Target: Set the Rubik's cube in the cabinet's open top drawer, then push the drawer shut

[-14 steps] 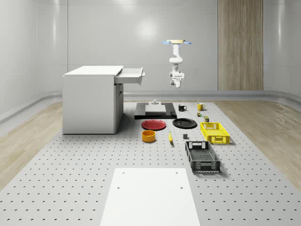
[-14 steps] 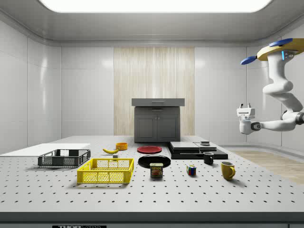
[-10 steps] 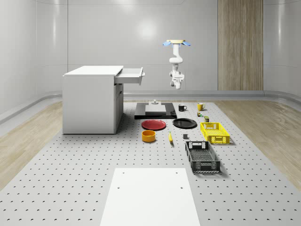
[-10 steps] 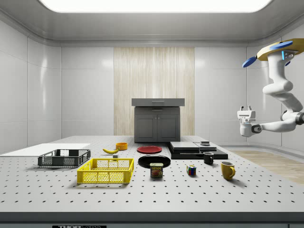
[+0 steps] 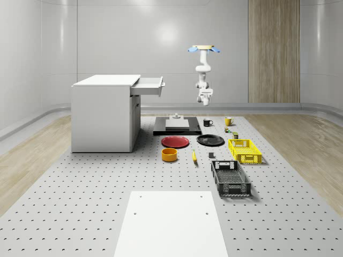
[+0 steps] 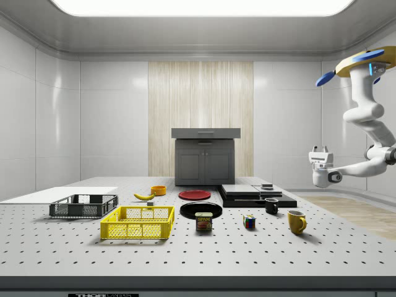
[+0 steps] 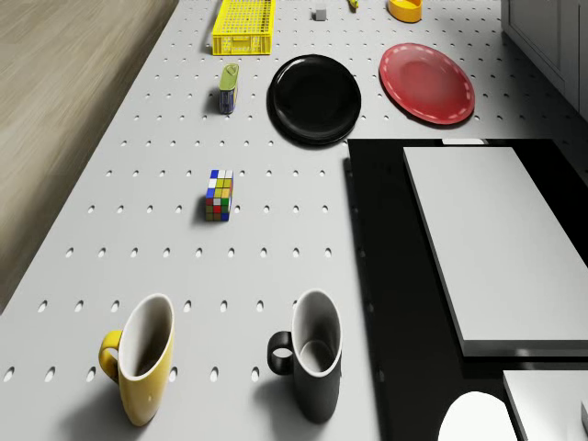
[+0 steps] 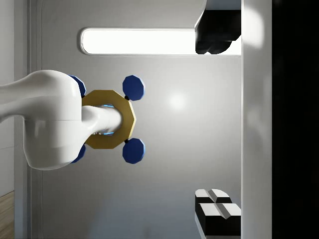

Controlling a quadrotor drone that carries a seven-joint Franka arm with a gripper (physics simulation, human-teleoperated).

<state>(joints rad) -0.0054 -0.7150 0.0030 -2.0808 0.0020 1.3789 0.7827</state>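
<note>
1. Moved since the earlier pictures: gripper [image 6: 320, 150], now a little lower in the side view, and drone [image 6: 365, 60], shifted slightly toward the whole-scene view's right.
2. Lying on the perforated table [image 7: 138, 202], resting flat, untouched: Rubik's cube [image 7: 219, 195]. Well apart from the gripper and from the cabinet [image 5: 102, 115].
3. Standing near the cube: yellow mug [image 7: 142, 358] and black mug [image 7: 312, 354], both upright, side by side but not touching. On the cube's other side, a can [image 7: 228, 87] standing upright, then a black plate [image 7: 315, 98] and a red plate [image 7: 426, 83].
4. Beside the cube, a black slab [image 7: 367, 239] carrying a grey board [image 7: 496, 239].
5. Farther away: yellow crate [image 7: 243, 26], orange bowl [image 7: 404, 9], black crate [image 5: 230, 176], banana [image 5: 194, 156], white sheet [image 5: 171, 219].
6. Pulled out from the cabinet's top: drawer [image 5: 150, 87], open. Between it and the cube, only the slab and the plates, all low on the table.
7. Hovering high above the table's far end, close to the mugs: the drone. Hanging from it, the arm, with the gripper turned upward, fingers [image 8: 217, 214] spread wide and holding nothing.
8. Cut off at the drone view's edge: the bowl and the cabinet. Hard to make out: the inside of the drawer.
</note>
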